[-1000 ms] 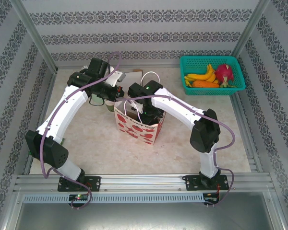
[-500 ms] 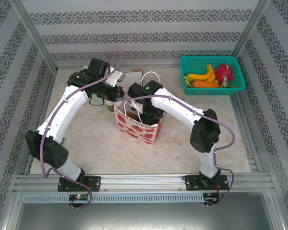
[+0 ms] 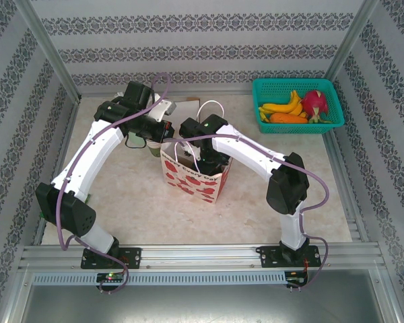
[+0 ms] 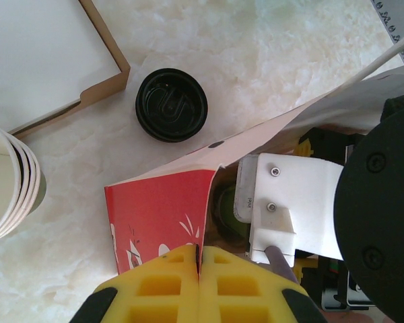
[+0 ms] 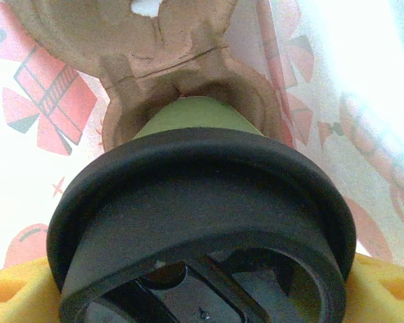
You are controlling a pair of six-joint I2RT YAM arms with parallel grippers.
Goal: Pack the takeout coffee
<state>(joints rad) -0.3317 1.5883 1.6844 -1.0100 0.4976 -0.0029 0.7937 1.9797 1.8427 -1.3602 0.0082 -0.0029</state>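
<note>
Olive-green paper under a round black plastic lid: your coffee cup (image 5: 202, 202) hangs inside the red-and-white printed paper bag (image 3: 195, 180), clamped at the lid between the yellow pads of the right gripper (image 5: 198, 291). Directly beneath it sits a brown moulded cardboard cup carrier (image 5: 155, 40), and the cup's base looks close to one of its round pockets, though you cannot tell from here whether it touches.

The left gripper (image 4: 198, 269) has its jaws pressed together on the bag's top edge, pinching the paper wall to hold the mouth open.

You appear to be in the seating step. Next, lower the cup straight so its base drops into the pocket, then part the right jaws and lift clear; hold the left pinch until then, or the wall may fold onto the arm.

Room inside the bag is tight. Outside it, on the pale marbled tabletop (image 4: 256, 54), lie a loose black plastic lid (image 4: 172, 104), a stack of cream paper cups (image 4: 7, 182) and a flat cardboard tray (image 4: 47, 54). A teal plastic basket of fruit (image 3: 293, 128) stands well apart.
</note>
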